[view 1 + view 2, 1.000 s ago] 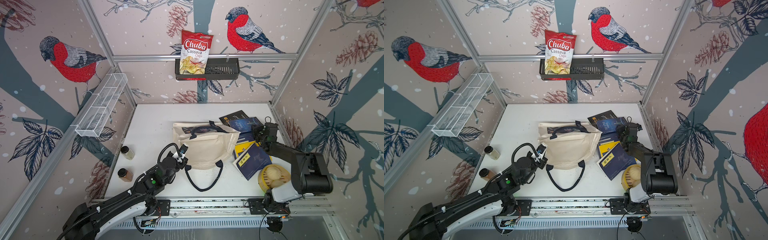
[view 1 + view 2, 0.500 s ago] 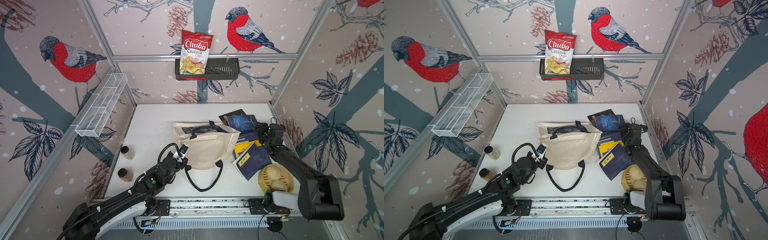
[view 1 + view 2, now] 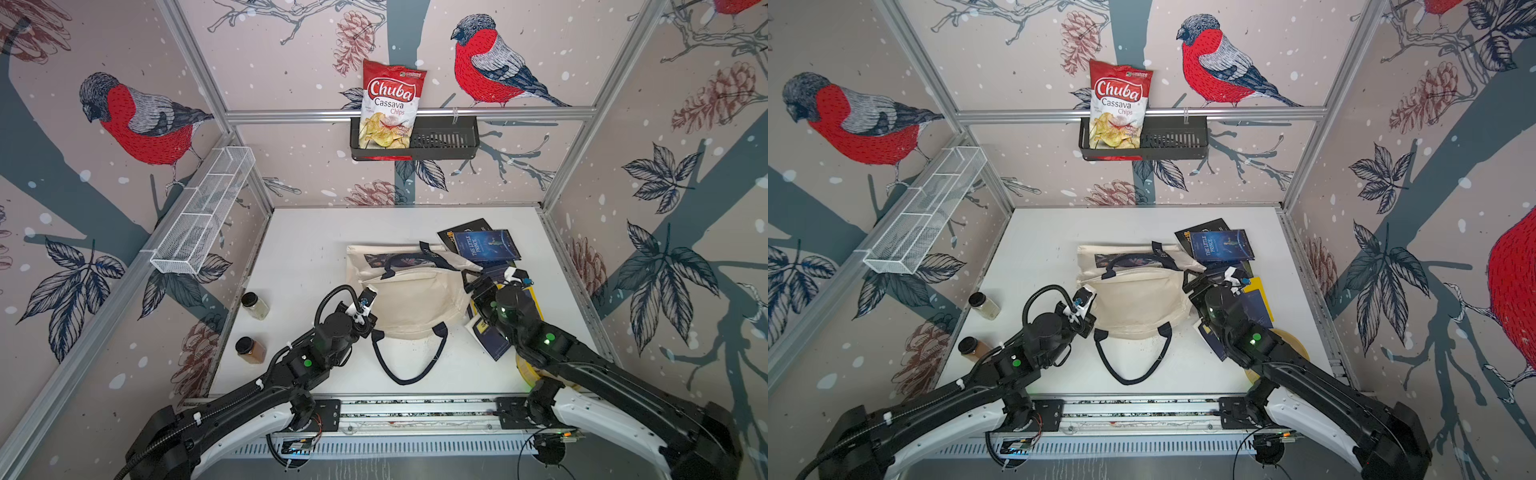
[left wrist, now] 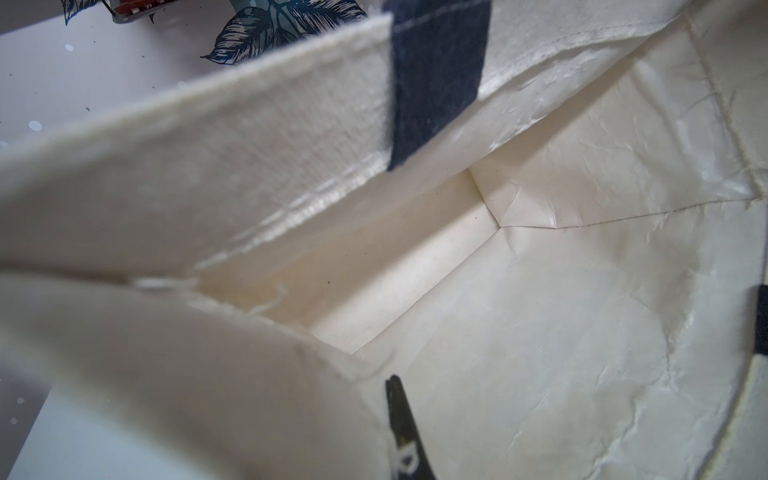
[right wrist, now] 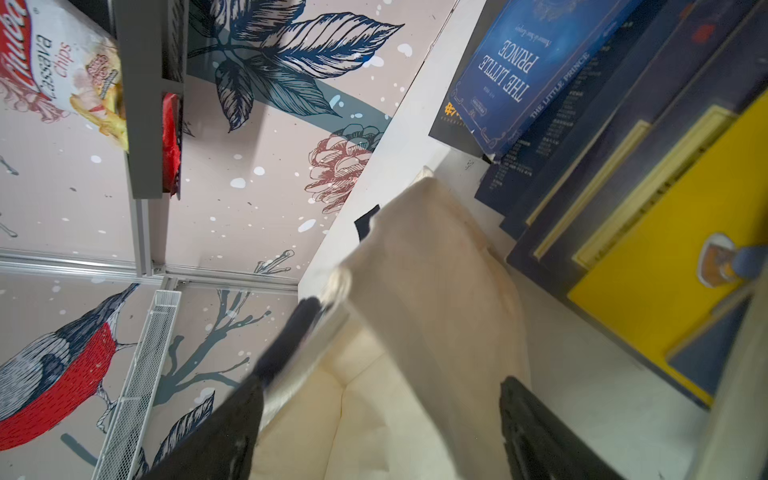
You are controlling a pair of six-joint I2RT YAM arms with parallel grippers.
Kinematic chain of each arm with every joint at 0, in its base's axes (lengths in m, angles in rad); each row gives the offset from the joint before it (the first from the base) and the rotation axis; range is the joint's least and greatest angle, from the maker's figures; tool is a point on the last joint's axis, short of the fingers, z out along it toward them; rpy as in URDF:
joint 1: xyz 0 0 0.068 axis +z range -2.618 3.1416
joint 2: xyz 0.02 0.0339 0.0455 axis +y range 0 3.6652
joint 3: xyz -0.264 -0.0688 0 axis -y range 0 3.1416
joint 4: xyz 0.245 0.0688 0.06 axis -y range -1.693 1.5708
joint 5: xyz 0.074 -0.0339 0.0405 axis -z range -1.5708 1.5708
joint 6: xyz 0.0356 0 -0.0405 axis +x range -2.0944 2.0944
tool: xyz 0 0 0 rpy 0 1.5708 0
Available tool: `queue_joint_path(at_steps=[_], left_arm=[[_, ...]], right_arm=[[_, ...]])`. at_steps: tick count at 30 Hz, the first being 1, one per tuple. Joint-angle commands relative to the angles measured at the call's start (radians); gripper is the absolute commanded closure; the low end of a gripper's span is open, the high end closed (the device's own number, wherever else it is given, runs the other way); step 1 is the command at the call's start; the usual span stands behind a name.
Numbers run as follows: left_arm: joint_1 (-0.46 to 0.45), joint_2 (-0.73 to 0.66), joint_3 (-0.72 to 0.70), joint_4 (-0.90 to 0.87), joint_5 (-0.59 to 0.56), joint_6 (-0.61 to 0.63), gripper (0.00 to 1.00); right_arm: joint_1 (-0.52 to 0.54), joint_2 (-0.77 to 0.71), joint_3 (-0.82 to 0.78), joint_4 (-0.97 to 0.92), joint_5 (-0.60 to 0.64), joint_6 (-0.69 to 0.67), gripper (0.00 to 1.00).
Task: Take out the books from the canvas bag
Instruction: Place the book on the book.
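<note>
**A:** Top views first; where is the canvas bag (image 3: 411,299)?

**B:** In both top views it lies slumped in the middle of the white table (image 3: 307,249); one navy handle (image 3: 409,365) loops toward the front edge. The books (image 3: 492,340) lie outside it in an overlapping pile just to its right; "The Little Prince" (image 3: 486,246) is at the far end of that pile.

**A:** And the arms?

**B:** The left gripper (image 3: 369,316) touches the bag's left rim; the right gripper (image 3: 473,281) sits at the bag's right corner, and its arm crosses over the pile.

**A:** The left wrist view?

**B:** It looks into the bag; creased pale lining and a bottom seam fill most of it. One dark fingertip (image 4: 398,415) lies against a fold of the rim cloth; the jaws are clamped tight on that cloth.

**A:** The right wrist view?

**B:** Two black fingers (image 5: 536,428) stand wide apart and grip nothing; a cream flap of the bag rises between them. The books fan out beside the flap; the blue cover rests on a darker one, and a yellow panel (image 5: 665,270) is nearest the camera.
</note>
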Motion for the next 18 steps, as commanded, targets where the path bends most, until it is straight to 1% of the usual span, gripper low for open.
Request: queue_joint_path(at_steps=[1,3,4,5,7,8,9,11,15,18], left_arm=[[0.005,0.016,0.02,0.036,0.003,-0.028,1.0],[0.009,0.031,0.032,0.029,0.001,-0.045,1.0],[0.013,0.039,0.036,0.024,-0.001,-0.053,1.0],[0.014,0.043,0.041,0.023,-0.003,-0.057,1.0],[0.016,0.045,0.045,0.014,-0.004,-0.067,1.0],[0.016,0.045,0.047,0.011,-0.003,-0.071,1.0],[0.016,0.048,0.048,0.011,-0.002,-0.074,1.0],[0.016,0.05,0.05,0.011,0.003,-0.075,1.0],[0.018,0.054,0.059,0.002,0.003,-0.083,1.0],[0.017,0.052,0.056,0.002,0.005,-0.086,1.0]], right_arm=[[0.153,-0.05,0.002,-0.125,0.219,0.135,0.06],[0.262,-0.062,0.017,-0.19,0.284,0.2,0.06],[0.317,-0.071,0.035,-0.257,0.329,0.244,0.06],[0.355,-0.087,0.051,-0.319,0.369,0.279,0.06],[0.427,-0.136,0.043,-0.368,0.42,0.338,0.05],[0.464,-0.153,0.02,-0.354,0.431,0.367,0.05],[0.494,-0.156,-0.004,-0.32,0.431,0.38,0.0],[0.534,-0.116,-0.041,-0.234,0.404,0.396,0.0],[0.584,0.083,-0.014,-0.105,0.367,0.395,0.0],[0.588,0.19,-0.013,0.056,0.33,0.371,0.0]])
